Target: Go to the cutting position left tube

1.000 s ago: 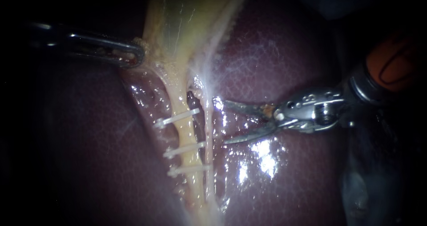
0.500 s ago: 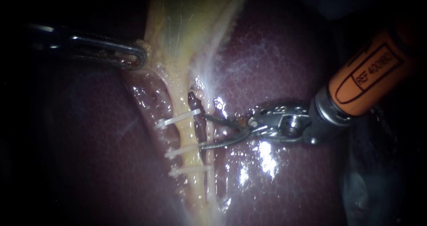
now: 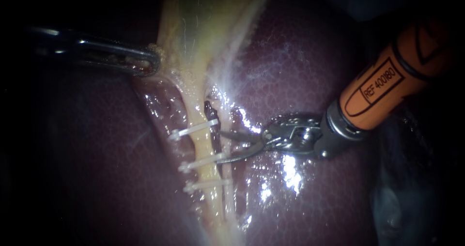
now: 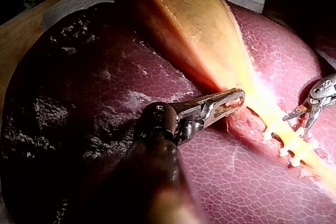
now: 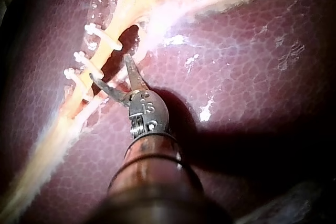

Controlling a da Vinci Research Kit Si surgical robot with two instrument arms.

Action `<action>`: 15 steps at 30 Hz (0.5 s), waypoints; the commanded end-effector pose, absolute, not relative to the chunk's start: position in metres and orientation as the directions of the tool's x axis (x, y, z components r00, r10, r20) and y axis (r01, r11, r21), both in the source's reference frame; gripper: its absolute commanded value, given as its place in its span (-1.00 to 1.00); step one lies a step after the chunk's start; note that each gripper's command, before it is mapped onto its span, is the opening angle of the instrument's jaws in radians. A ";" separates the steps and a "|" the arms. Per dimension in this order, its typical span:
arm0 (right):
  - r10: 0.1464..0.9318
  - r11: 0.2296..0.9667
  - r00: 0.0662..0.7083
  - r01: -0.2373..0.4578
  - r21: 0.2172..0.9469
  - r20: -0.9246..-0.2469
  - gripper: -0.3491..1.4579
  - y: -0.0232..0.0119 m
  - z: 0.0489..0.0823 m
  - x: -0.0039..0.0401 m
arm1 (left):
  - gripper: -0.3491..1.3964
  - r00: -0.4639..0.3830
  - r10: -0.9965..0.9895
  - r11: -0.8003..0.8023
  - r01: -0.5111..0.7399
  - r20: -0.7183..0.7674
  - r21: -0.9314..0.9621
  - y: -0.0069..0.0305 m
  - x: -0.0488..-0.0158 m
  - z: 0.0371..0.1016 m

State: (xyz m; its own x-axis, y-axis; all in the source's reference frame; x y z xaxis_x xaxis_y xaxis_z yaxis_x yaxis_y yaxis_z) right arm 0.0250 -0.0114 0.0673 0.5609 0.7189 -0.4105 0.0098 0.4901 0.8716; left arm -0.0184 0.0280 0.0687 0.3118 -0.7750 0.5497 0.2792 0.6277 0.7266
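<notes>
In the endoscope view the left tube (image 3: pixel 201 146) ran down the middle of the frame, a yellow band leading from the gallbladder (image 3: pixel 203 23) at the top towards the bottom edge. Three white clips crossed it: the top clip (image 3: pixel 193 129), the middle clip (image 3: pixel 198 163) and the bottom clip (image 3: pixel 206 184), stacked one below the other. A thinner pale tube (image 3: pixel 228 188) lay just to its right, and a dark slit showed between the two above the top clip.

The right instrument (image 3: pixel 227 146) came in from the upper right, its orange shaft over the dark red liver (image 3: pixel 315 57). Its two thin blades were spread apart, pointing left. The upper blade's tip sat just below the top clip and the lower blade's tip touched the right end of the middle clip, so the gap between them faced the stretch of left tube between those two clips. The blades crossed the thinner tube on the way, and nothing was pinched.

The left instrument (image 3: pixel 145 62) came in from the upper left. Its jaws lay close together and seemed to be pinching the edge of the gallbladder, well apart from the clips. The left wrist view showed the same: the tip lay against the yellow tissue where the gallbladder narrows.
</notes>
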 end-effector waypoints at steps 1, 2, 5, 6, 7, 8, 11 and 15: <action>0.725 0.477 0.554 0.023 0.879 -0.408 0.94 -0.0114 0.0672 0.0252 | -1.00 0.312 -0.775 0.627 0.278 0.549 0.728 0.0280 -0.0184 0.0687; 0.734 0.462 0.548 0.030 0.887 -0.401 0.94 -0.0114 0.0672 0.0254 | -1.00 0.312 -0.775 0.627 0.278 0.549 0.728 0.0280 -0.0184 0.0687; 0.748 0.428 0.537 0.060 0.902 -0.390 0.94 -0.0112 0.0672 0.0259 | -1.00 0.312 -0.775 0.628 0.278 0.550 0.727 0.0280 -0.0185 0.0687; 0.753 0.415 0.531 0.072 0.907 -0.387 0.94 -0.0111 0.0672 0.0261 | -1.00 0.312 -0.775 0.628 0.278 0.550 0.727 0.0279 -0.0185 0.0688; 0.759 0.404 0.527 0.080 0.911 -0.382 0.94 -0.0111 0.0672 0.0263 | -1.00 0.312 -0.775 0.628 0.278 0.550 0.727 0.0279 -0.0185 0.0688; 0.765 0.392 0.523 0.087 0.916 -0.377 0.94 -0.0111 0.0672 0.0265 | -1.00 0.312 -0.775 0.628 0.278 0.550 0.727 0.0279 -0.0185 0.0688; 0.776 0.362 0.518 0.104 0.926 -0.361 0.94 -0.0109 0.0671 0.0270 | -1.00 0.312 -0.775 0.628 0.278 0.550 0.727 0.0279 -0.0185 0.0688; 0.790 0.323 0.507 0.132 0.937 -0.344 0.92 -0.0108 0.0672 0.0278 | -1.00 0.312 -0.775 0.628 0.278 0.550 0.727 0.0279 -0.0185 0.0688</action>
